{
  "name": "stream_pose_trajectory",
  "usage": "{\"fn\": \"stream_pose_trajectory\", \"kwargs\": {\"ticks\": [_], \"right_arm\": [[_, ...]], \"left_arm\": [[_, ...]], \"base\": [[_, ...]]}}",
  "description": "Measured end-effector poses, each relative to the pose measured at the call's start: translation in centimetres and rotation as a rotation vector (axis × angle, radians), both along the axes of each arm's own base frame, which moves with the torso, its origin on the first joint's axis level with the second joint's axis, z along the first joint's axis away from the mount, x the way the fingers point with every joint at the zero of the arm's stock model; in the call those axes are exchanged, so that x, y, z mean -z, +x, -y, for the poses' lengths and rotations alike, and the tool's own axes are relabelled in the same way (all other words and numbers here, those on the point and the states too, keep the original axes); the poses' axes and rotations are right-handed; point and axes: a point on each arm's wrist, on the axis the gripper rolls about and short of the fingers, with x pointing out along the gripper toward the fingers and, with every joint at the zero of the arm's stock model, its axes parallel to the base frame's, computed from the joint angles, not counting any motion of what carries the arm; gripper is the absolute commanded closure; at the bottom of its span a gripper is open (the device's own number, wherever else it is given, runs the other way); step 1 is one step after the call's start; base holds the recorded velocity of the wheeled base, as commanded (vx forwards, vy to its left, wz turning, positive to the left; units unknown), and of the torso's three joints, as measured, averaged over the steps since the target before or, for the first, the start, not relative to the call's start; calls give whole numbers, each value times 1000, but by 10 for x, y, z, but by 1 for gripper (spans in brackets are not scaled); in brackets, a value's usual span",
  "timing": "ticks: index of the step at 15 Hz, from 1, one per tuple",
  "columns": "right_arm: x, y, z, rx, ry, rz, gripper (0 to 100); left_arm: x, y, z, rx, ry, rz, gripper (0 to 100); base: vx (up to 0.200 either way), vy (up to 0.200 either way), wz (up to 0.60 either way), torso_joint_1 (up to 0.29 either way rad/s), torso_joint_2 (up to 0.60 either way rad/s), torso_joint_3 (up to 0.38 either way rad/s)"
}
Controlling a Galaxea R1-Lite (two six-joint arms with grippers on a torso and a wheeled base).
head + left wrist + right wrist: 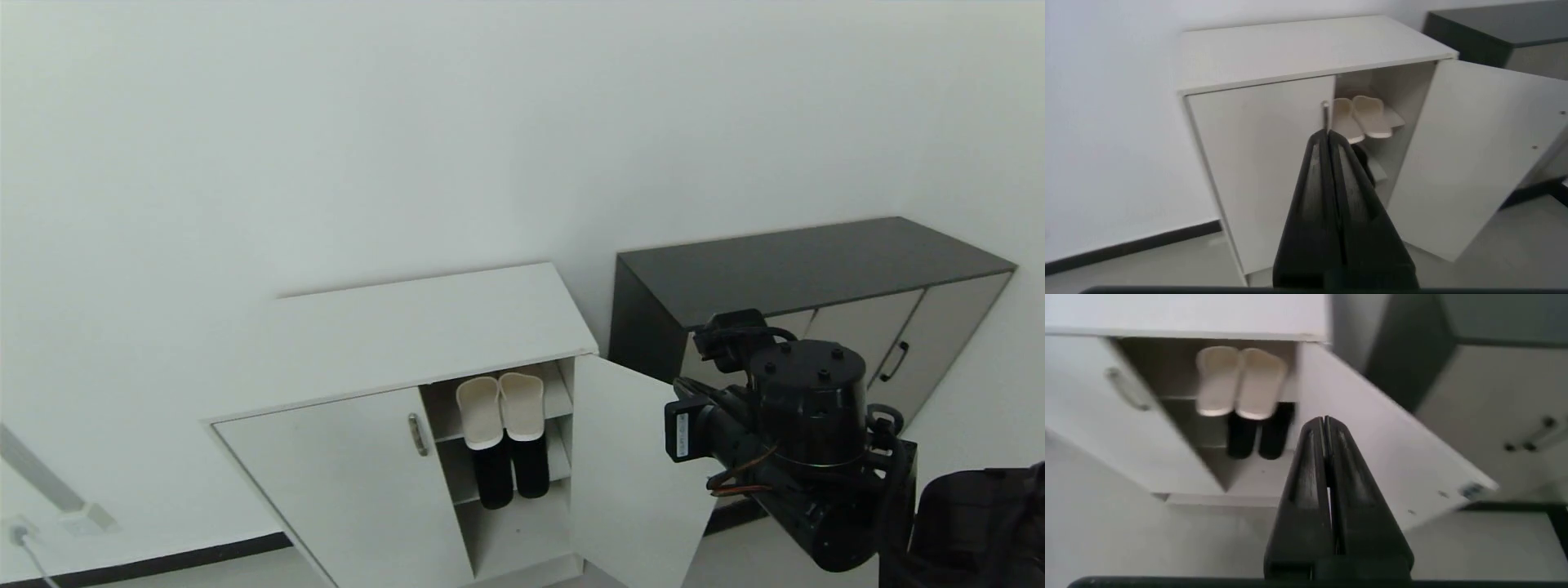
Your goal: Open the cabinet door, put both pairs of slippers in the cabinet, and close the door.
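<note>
A white cabinet (424, 327) stands against the wall. Its right door (637, 465) hangs open and its left door (343, 490) is closed. A cream pair of slippers (500, 408) lies on the upper shelf, heels outward. A black pair of slippers (512, 474) lies on the shelf below. My right gripper (1325, 422) is shut and empty, held in front of the open door (1388, 449), apart from it. My left gripper (1326, 135) is also shut and empty, in front of the closed door (1257, 163) near its handle edge. My right arm (804, 425) sits to the right of the open door.
A dark grey sideboard (800, 261) with pale doors stands to the right of the cabinet, close to the open door's swing. A wall socket with a plugged cable (20, 535) is low at the far left. Pale floor lies in front of the cabinet.
</note>
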Motion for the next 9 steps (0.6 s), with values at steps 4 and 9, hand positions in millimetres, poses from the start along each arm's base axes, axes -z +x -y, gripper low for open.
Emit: {"fn": "stream_pose_trajectory", "kwargs": {"ticks": [4, 9], "right_arm": [[0, 5, 4, 18, -8, 1, 100], [1, 6, 5, 21, -13, 1, 100]], "left_arm": [[0, 0, 0, -1, -5, -1, 100], [0, 0, 0, 0, -6, -1, 100]], "base": [[0, 0, 0, 0, 0, 0], [-200, 0, 0, 4, 1, -1]]}}
